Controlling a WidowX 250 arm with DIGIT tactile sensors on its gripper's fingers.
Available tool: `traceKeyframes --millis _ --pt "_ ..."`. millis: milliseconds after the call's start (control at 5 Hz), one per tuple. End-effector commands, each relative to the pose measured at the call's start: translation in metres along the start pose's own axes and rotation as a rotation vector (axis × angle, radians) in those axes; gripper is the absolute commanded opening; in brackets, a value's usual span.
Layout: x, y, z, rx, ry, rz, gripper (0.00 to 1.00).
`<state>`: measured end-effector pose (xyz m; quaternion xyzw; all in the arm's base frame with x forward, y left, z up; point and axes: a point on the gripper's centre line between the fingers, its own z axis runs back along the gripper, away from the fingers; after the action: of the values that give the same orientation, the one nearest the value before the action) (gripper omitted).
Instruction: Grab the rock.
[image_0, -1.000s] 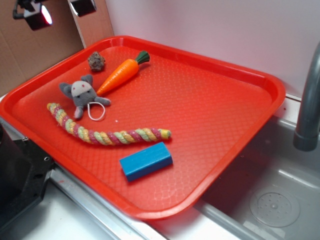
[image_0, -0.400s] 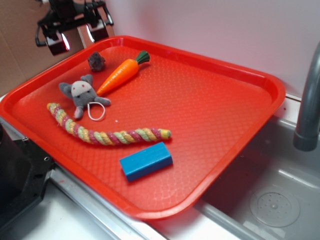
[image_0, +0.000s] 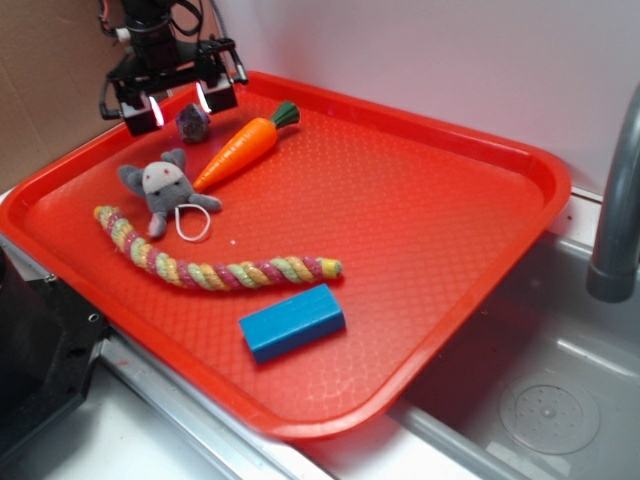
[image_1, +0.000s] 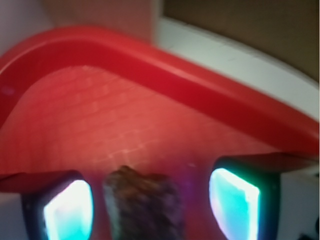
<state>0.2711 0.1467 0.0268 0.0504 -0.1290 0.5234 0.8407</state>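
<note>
Gripper (image_0: 181, 103): fingers spread wide, 1 on each side of the rock, not pinching it.
Rock (image_0: 192, 121): far corner of the red tray (image_0: 470, 190), between the 2 fingers; its lower part is cut off in the wrist view (image_1: 143, 205).
Contact: cannot tell.
Arm: comes down from above.
Nearby: carrot (image_0: 240, 148) beside the rock, plush mouse (image_0: 163, 188) in front.

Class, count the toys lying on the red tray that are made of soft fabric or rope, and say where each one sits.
2. The plush mouse lies near the tray's left side, beside the carrot; the braided rope curves just in front of it. None appear hidden.
</note>
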Motion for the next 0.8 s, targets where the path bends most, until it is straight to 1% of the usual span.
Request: traceKeyframes --millis 0,200,400,600 --pt "0.016 0.005 0.008 -0.039 -0.056 0.025 0.0" --pt "0.015 0.007 0.01 -0.044 -0.077 0.037 0.0" --pt "0.019 0.005 0.015 -0.036 -0.082 -0.007 0.0" --pt "0.02 0.0 0.032 -0.038 -0.027 -0.15 0.0"
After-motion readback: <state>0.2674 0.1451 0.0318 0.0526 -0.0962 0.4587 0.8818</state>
